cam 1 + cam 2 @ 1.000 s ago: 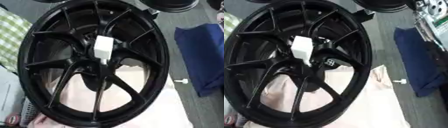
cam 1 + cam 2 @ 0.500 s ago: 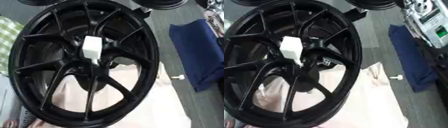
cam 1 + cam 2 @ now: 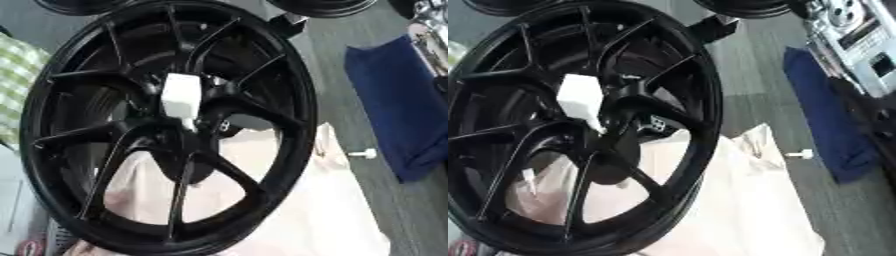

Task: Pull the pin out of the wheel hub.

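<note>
A large black spoked wheel hub [image 3: 166, 125] fills most of both views, lying on a pale pink cloth [image 3: 315, 210]. A white blocky pin [image 3: 180, 100] stands out of the hub's centre, tapering toward its lower end; the right eye view shows the same pin [image 3: 584, 99]. A small white piece [image 3: 363, 153] lies on the grey surface to the right of the wheel. Only my right hand shows, in part, at the upper right.
A dark blue cloth [image 3: 394, 105] lies at the right. Other black wheels [image 3: 324, 6] sit along the top edge. A green checked cloth [image 3: 17, 85] is at the left edge.
The whole picture has shifted and tilted, so the camera has moved. The wheel and the white pin keep the same relation to each other.
</note>
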Available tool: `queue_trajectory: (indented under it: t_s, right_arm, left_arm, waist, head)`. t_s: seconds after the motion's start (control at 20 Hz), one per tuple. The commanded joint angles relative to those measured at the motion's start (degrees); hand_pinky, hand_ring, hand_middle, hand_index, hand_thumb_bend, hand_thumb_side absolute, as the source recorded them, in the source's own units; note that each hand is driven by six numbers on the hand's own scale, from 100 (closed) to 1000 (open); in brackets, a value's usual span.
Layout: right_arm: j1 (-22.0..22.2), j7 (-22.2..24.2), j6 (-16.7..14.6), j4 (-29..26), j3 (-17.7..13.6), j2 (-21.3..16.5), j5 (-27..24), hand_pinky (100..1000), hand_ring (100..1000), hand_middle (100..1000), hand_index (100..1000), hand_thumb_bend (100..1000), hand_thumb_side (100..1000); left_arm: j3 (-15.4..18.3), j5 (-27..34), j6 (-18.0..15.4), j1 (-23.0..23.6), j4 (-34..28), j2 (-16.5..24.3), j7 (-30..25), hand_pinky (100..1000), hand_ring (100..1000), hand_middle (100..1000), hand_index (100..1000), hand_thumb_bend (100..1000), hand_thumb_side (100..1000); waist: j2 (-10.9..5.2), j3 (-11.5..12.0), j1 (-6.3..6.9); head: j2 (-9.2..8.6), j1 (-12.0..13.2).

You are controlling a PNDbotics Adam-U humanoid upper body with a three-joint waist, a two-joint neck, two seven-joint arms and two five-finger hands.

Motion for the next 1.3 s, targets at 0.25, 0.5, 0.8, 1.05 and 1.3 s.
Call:
queue_trajectory:
  t_s: [0.25,0.5,0.8,1.05,1.3]
  right_arm:
    - [-1.07,0.63,0.08,-0.39,0.12,-1.81,0.22,916,685,572,708,100,723]
    - [-1.55,1.04,0.32,-0.08,0.53,-1.19,0.07,917,685,573,708,100,731]
    - [-2.37,1.50,0.50,0.27,0.91,-0.50,-0.28,918,685,573,708,100,734]
    - [-3.53,1.62,0.56,0.23,1.12,0.33,-0.85,920,685,572,706,100,741]
    - [-4.33,1.75,0.71,0.29,1.28,1.04,-1.31,922,684,571,705,100,747]
  left_arm:
    - [-3.35,-1.00,4.30,-7.84,1.10,-4.90,-8.24,778,763,682,813,539,689]
    - [-6.24,-1.93,5.00,-12.32,6.21,-10.70,-11.28,775,730,678,810,534,684]
    - [-8.01,-3.18,4.22,-13.87,11.00,-15.56,-13.01,774,730,677,810,531,690]
    - [-6.88,-4.58,3.43,-13.30,13.22,-18.67,-13.61,801,775,739,847,546,624]
    - [-6.40,-6.89,0.34,-13.10,16.60,-21.95,-15.80,814,788,755,855,570,569]
  waist:
    - [-1.96,-0.31,-0.08]
    - [-2.09,-0.79,-0.14]
    - [-2.12,-1.43,0.03]
    - [-1.77,-2.52,0.07]
    - [-1.18,-2.94,0.09]
  head:
    - [-0.56,1.58]
    - [-0.92,2.15]
    - [-1.21,2.52]
    - [-1.91,3.71]
    - [-2.10,4.74]
